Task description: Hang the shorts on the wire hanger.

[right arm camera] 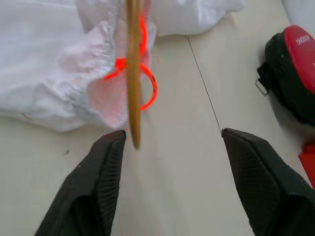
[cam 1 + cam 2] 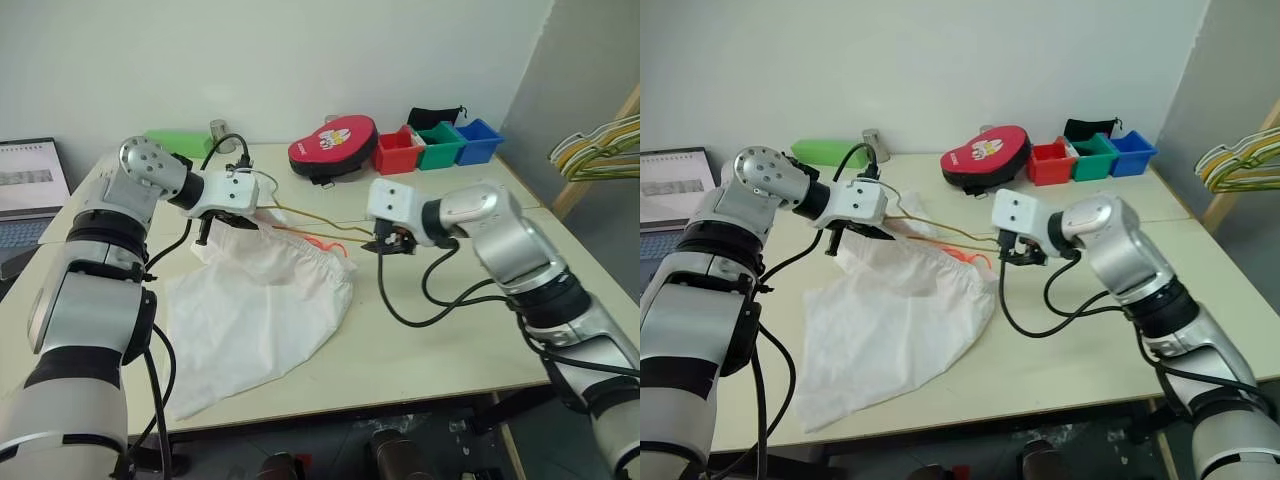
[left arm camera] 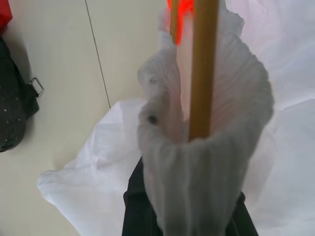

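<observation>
The white shorts (image 2: 255, 300) lie spread on the table, their gathered waistband lifted at the far left end. My left gripper (image 2: 225, 222) is shut on that waistband (image 3: 206, 172), which wraps over its fingers. The thin tan wire hanger (image 2: 315, 220) runs from that fold toward my right gripper (image 2: 385, 245), with the shorts' orange drawstring (image 1: 147, 83) at the waistband opening. Whether the left jaws also pinch the wire is hidden by fabric. My right gripper (image 1: 172, 142) is open, and the wire's end (image 1: 133, 98) hangs between the fingers, just beside one of them.
A red and black pouch (image 2: 333, 147) and red (image 2: 397, 152), green (image 2: 440, 145) and blue (image 2: 478, 141) bins stand at the table's back. A green object (image 2: 180, 140) lies back left, with a laptop (image 2: 30, 190) off to the left. Thicker hangers (image 2: 600, 150) hang at the right.
</observation>
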Motion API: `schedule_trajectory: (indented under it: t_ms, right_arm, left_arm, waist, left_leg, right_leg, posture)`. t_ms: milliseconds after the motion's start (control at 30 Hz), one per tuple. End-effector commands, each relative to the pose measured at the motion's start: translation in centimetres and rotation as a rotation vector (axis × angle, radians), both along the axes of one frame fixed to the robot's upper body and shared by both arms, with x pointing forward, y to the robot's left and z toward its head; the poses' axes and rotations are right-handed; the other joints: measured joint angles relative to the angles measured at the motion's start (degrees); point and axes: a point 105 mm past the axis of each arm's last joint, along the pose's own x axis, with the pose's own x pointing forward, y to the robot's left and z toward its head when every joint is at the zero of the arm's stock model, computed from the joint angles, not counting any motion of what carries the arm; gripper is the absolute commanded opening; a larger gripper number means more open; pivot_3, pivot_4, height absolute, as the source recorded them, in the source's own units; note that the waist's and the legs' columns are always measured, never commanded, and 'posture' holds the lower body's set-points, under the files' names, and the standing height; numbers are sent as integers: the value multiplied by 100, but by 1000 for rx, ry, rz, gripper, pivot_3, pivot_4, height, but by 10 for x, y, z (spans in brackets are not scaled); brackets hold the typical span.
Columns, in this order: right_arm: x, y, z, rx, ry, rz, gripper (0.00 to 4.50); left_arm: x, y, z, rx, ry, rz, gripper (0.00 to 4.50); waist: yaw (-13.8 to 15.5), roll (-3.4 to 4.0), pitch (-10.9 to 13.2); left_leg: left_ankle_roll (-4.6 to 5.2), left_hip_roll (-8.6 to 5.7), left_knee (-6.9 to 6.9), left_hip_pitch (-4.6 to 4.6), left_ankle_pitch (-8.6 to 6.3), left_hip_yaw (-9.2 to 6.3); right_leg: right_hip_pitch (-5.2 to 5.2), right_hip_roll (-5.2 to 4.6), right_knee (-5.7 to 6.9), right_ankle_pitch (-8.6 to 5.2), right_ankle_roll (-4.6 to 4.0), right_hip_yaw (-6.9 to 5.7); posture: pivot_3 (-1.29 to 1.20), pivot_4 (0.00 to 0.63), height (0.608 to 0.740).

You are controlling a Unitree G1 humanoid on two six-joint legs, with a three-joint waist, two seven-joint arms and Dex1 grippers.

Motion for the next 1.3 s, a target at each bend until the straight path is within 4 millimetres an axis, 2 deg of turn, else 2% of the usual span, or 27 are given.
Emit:
schedule_trajectory:
  t_ms: [33,67,100,200,267,333,400,533,633,833,900,1000,1100,1300]
  right_arm:
    - [-14,-20,-3,73,109,-64,4177]
    - [-15,-27,-13,118,179,-126,4430]
    - [-15,-31,-20,147,223,-167,4468]
    - [-29,-25,-56,316,506,-254,4468]
    - [-42,0,-77,453,732,-270,4468]
    - [-46,25,-83,561,872,-269,4468]
    - [-39,44,-82,652,951,-294,4468]
    - [-33,57,-84,681,976,-309,4468]
    - [-22,64,-93,695,981,-364,4468]
    - [-14,56,-105,655,952,-444,4468]
    - [-12,54,-105,658,934,-454,4468]
    - [-5,62,-92,717,900,-448,4468]
    - [1,68,-92,734,875,-473,4468]
    - [4,68,-93,767,874,-491,4468]
  left_arm:
    - [0,-3,23,-69,-86,-14,0]
    - [-2,-1,23,-84,-79,-8,0]
    - [-4,0,23,-92,-74,-4,0]
    - [-9,5,22,-134,-59,19,0]
    - [-11,7,23,-162,-54,42,0]
    - [-13,9,25,-179,-54,57,0]
    - [-15,10,25,-183,-52,64,0]
    - [-19,9,24,-183,-46,70,0]
    - [-20,9,25,-184,-50,76,0]
    - [-20,8,26,-188,-54,83,0]
    - [-20,8,26,-188,-55,84,0]
    - [-20,8,24,-192,-51,87,0]
    - [-19,7,24,-192,-52,87,0]
    - [-19,7,25,-192,-57,86,0]
  waist:
    - [3,-6,-5]
    - [6,-12,-10]
    - [9,-24,-20]
    - [-22,-25,-43]
    - [-43,-26,-54]
    - [-60,-26,-55]
    - [-73,-26,-57]
    - [4,-21,-62]
    - [75,-30,-91]
    - [165,-34,-94]
    - [156,-33,-94]
    - [138,-33,-94]
    - [106,-32,-94]
    - [148,-31,-95]
  left_leg:
    - [0,0,0,-1,0,-2]
    - [0,1,0,-1,0,-5]
    - [0,2,0,-1,0,-8]
    - [1,0,-1,0,1,-9]
    - [2,3,0,7,1,-4]
    - [9,3,3,12,6,-5]
    - [24,3,3,21,16,-9]
    - [-1,2,1,24,46,-27]
    - [-2,-3,1,26,47,-26]
    - [-2,-3,0,21,47,-29]
    - [-2,-4,-1,21,47,-28]
    - [-2,-2,-4,21,47,-30]
    - [-2,0,-5,23,47,-28]
    - [-2,1,-8,22,47,-35]
  right_leg:
    - [0,0,0,0,0,-2]
    - [1,0,0,0,0,-3]
    - [2,0,1,0,0,-7]
    - [5,1,-1,-1,-1,-8]
    - [4,2,13,0,-1,1]
    - [3,6,32,-1,-1,2]
    - [2,11,53,0,-1,4]
    - [4,19,58,3,-7,-11]
    - [12,14,51,2,-5,-13]
    - [10,13,50,4,-8,-19]
    - [10,13,48,4,-8,-19]
    - [10,15,48,3,-7,-20]
    - [7,26,50,3,-7,-18]
    - [7,29,49,4,-9,-24]
  posture:
    - [-68,0,740]
    - [-68,0,740]
    - [-68,0,740]
    - [-68,0,740]
    - [-62,4,740]
    - [-50,8,740]
    - [-34,13,740]
    - [-20,15,740]
    - [-9,16,740]
    - [-2,16,740]
    - [-9,20,740]
    - [-13,21,740]
    - [-16,19,740]
    - [-14,18,740]
